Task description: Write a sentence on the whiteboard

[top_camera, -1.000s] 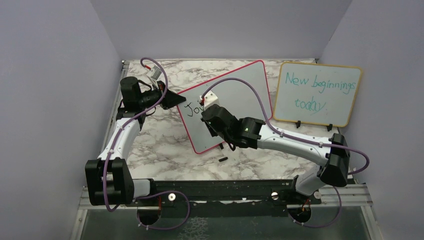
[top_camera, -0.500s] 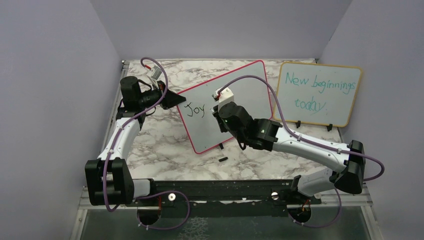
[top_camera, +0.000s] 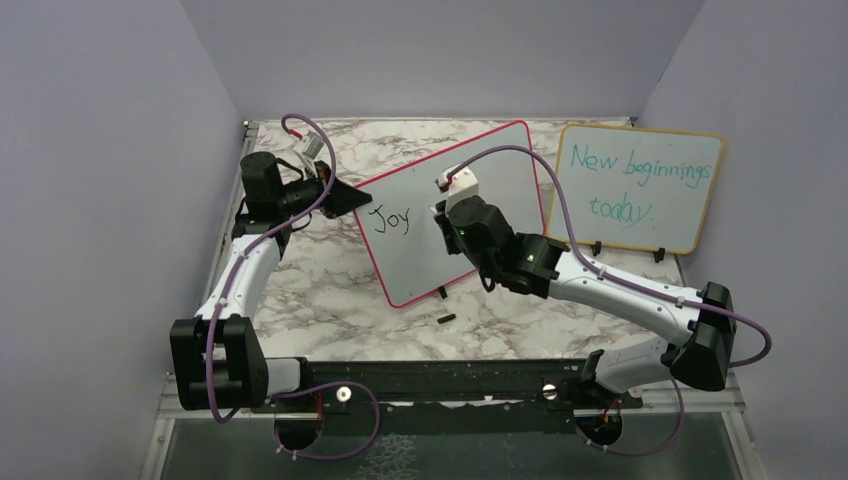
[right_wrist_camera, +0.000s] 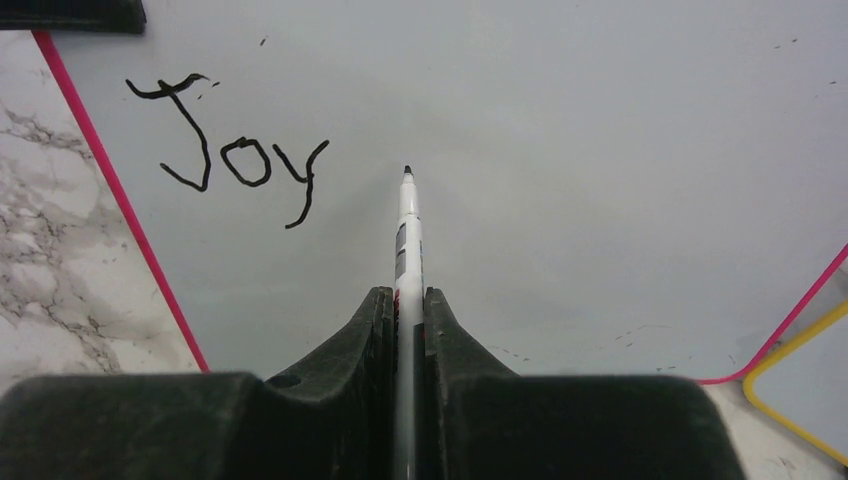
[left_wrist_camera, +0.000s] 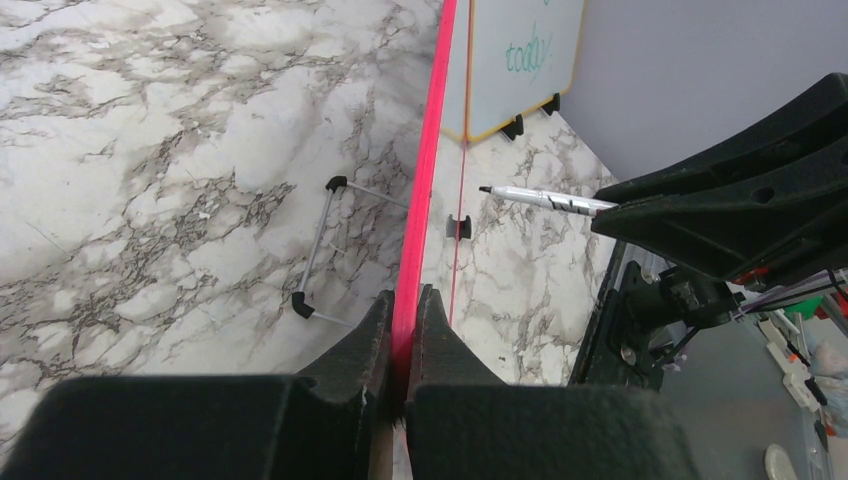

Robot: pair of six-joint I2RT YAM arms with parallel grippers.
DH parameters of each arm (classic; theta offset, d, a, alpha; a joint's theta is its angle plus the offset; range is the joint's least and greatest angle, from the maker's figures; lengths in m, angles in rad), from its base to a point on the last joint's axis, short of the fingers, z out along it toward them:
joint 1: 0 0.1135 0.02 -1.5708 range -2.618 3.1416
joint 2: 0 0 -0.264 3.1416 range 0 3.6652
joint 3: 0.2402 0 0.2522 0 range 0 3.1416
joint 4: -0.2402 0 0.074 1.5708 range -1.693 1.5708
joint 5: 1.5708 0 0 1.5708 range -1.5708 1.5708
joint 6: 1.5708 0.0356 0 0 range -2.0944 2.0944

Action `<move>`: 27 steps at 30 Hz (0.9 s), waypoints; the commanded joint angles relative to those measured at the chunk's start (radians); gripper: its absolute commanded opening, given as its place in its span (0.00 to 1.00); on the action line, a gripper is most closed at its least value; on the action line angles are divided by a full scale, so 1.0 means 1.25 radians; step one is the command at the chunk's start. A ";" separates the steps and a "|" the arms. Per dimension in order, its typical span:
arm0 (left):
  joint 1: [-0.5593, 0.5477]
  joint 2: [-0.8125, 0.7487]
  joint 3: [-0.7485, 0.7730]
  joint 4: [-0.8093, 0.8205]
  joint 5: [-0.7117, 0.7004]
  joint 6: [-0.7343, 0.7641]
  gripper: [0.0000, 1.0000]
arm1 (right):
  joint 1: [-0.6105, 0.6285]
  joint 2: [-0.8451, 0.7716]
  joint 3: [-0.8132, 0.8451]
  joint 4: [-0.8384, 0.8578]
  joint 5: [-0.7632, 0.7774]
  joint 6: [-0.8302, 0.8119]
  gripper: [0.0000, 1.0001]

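Note:
The whiteboard (top_camera: pixel 500 170) with a thin red-pink frame stands tilted at the middle of the table. The sentence (top_camera: pixel 388 218) on it reads only "Joy" in black, also seen in the right wrist view (right_wrist_camera: pixel 230 160). My left gripper (top_camera: pixel 348 198) is shut on the board's left edge; its red frame (left_wrist_camera: pixel 420 220) runs between the jaws. My right gripper (top_camera: pixel 447 214) is shut on a white marker (right_wrist_camera: pixel 408 225), its black tip pointing at the board just right of "Joy". The marker also shows in the left wrist view (left_wrist_camera: pixel 545 199); whether the tip touches is unclear.
A yellow-framed board (top_camera: pixel 636 187) with teal writing "New beginnings today" stands at the back right. A small black cap-like piece (top_camera: pixel 446 319) lies on the marble table in front of the whiteboard. The whiteboard's wire stand (left_wrist_camera: pixel 320 245) rests behind it.
My right gripper with the marker has moved right, from over "Joy" to just past its end; the whole word now shows. The left arm has not moved.

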 commanded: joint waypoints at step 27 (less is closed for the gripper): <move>-0.008 0.030 -0.010 -0.068 -0.094 0.083 0.00 | -0.023 0.044 0.029 0.093 -0.009 -0.034 0.00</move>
